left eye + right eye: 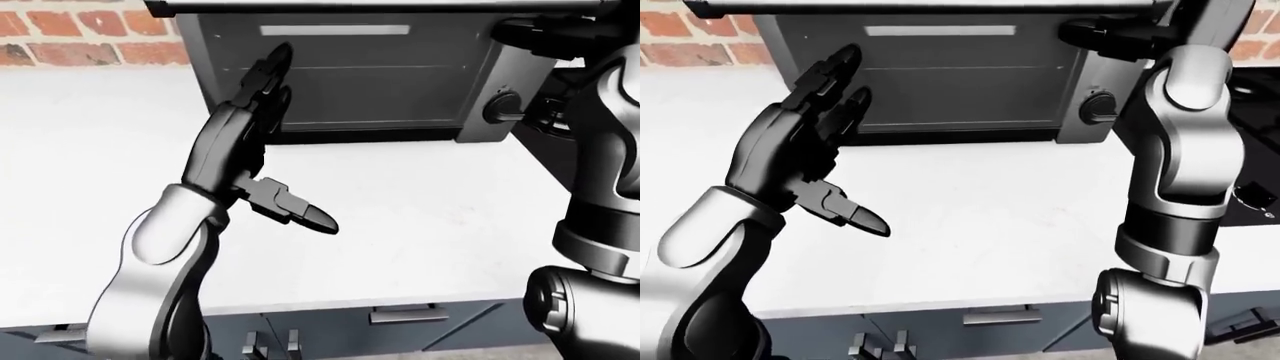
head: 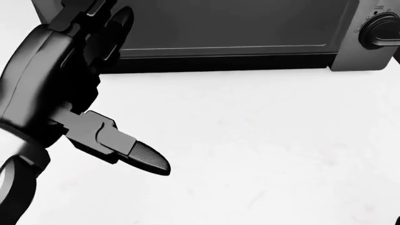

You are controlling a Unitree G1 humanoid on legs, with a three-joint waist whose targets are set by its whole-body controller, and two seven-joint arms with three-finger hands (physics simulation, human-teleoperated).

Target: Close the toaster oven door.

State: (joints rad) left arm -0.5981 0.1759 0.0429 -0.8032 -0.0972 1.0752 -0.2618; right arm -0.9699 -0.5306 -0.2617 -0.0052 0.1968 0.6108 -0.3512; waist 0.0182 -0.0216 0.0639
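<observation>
The toaster oven (image 1: 360,75) stands at the top of the eye views on a white counter (image 1: 420,225), with its door (image 1: 950,75) upright against the oven's face. A dial (image 1: 503,107) sits on its right panel.

The left hand (image 1: 805,150) is raised beside the door's left edge, fingers spread and holding nothing, thumb (image 2: 134,154) pointing down-right over the counter. The right hand (image 1: 1110,36) is up at the oven's top right corner; whether it grips anything cannot be told.

A red brick wall (image 1: 90,34) runs behind the counter. Below the counter edge are dark drawers (image 1: 990,319) with bar handles.

Both eye views show a black stove (image 1: 1255,150) at the far right. The head view shows only the door's lower part, the dial, the left hand and bare counter.
</observation>
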